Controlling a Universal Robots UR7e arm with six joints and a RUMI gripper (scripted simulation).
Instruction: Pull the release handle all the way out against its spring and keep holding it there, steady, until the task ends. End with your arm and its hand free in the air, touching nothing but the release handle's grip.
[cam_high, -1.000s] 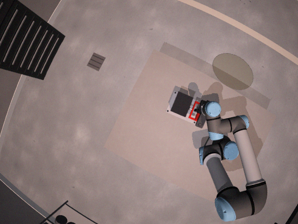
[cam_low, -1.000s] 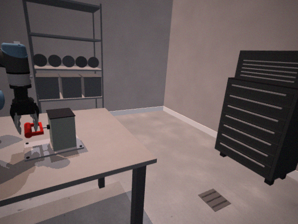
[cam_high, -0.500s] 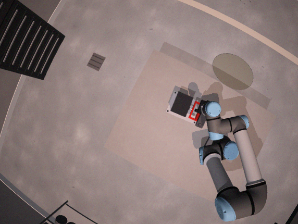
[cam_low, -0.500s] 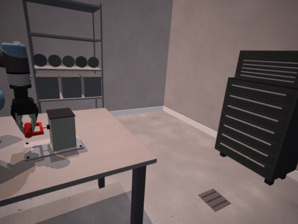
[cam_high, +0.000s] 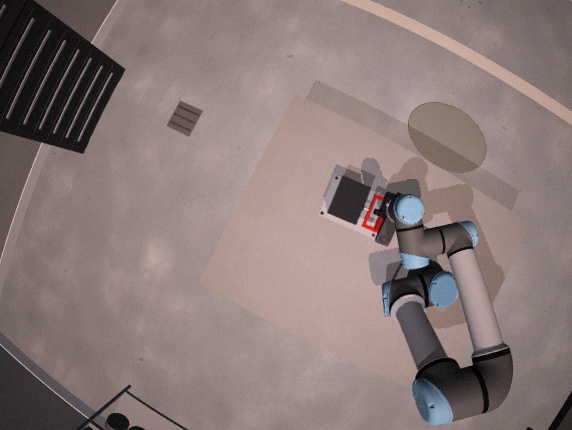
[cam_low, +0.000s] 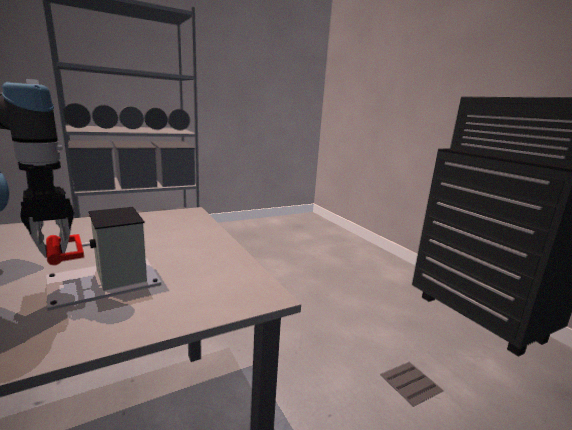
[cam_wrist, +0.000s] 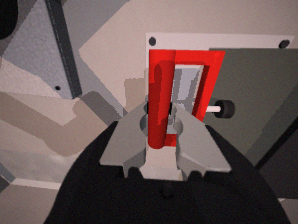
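We note one red release handle (cam_wrist: 162, 100), a smooth rectangular loop with a rounded grip bar, beside the grey box (cam_low: 120, 247) on its pale base plate (cam_low: 65, 292). Two grey fingers pinch that bar. One thin white rod (cam_wrist: 214, 108) with a black knob. One matte desk (cam_low: 210, 280).

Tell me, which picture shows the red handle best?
The wrist view: the red handle fills the middle, with the gripper shut on its round bar. The exterior view shows it small, from the side, beside the grey box. The top view shows only a red frame, partly under the arm.
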